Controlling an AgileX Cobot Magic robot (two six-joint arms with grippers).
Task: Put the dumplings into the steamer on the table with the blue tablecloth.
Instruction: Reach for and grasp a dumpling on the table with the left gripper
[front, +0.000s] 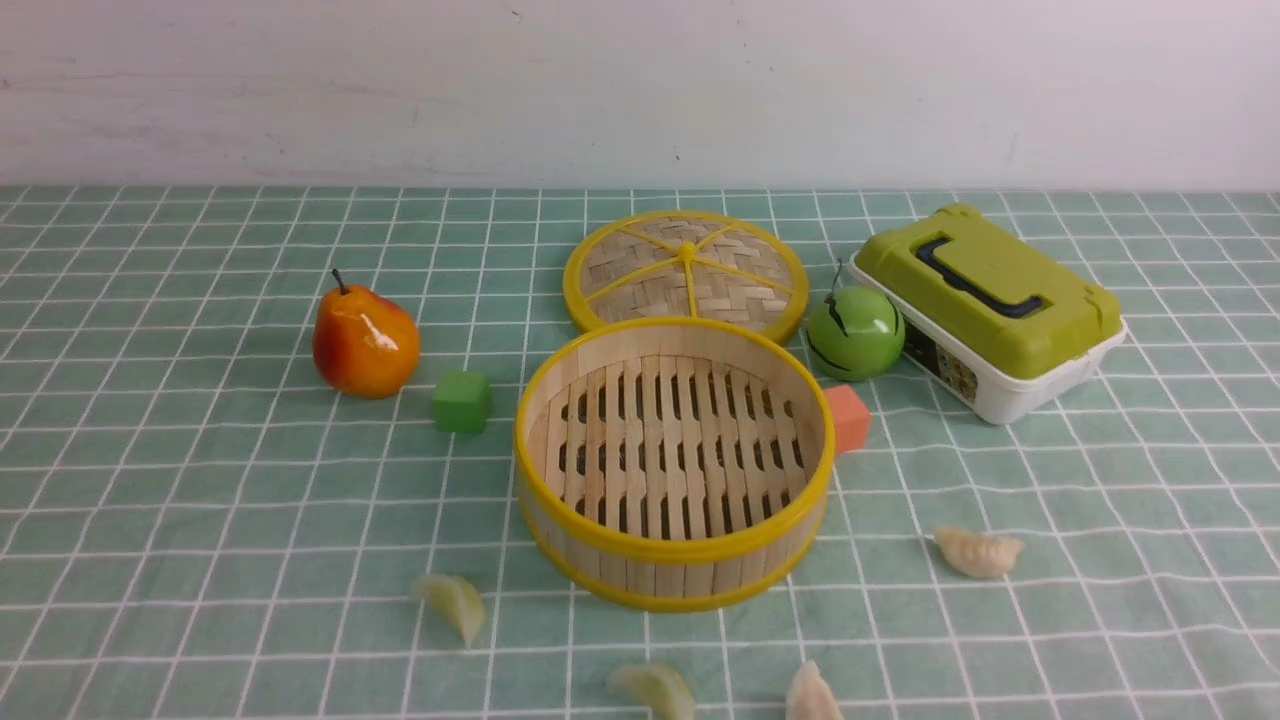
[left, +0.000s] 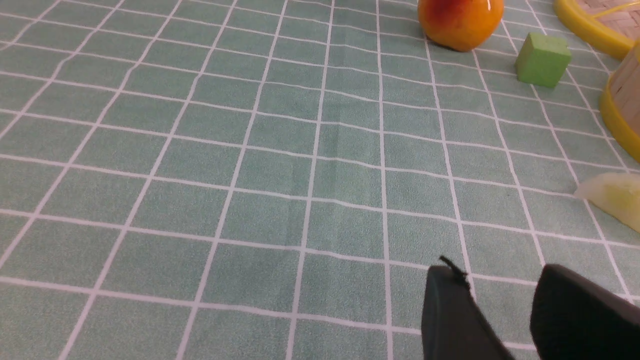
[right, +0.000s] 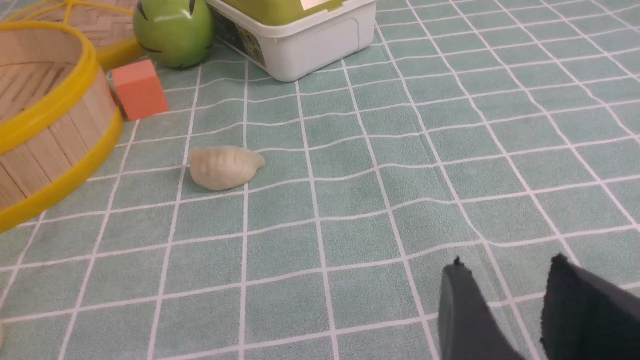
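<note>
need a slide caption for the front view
Empty round bamboo steamer on teal grid tablecloth, four small pleated dumplings lying outside it.

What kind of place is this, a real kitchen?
Probably not: it looks like a practice table for a robot. A checked cloth against a bare wall holds a bamboo steamer, pretend dumplings and coloured cubes.
</note>
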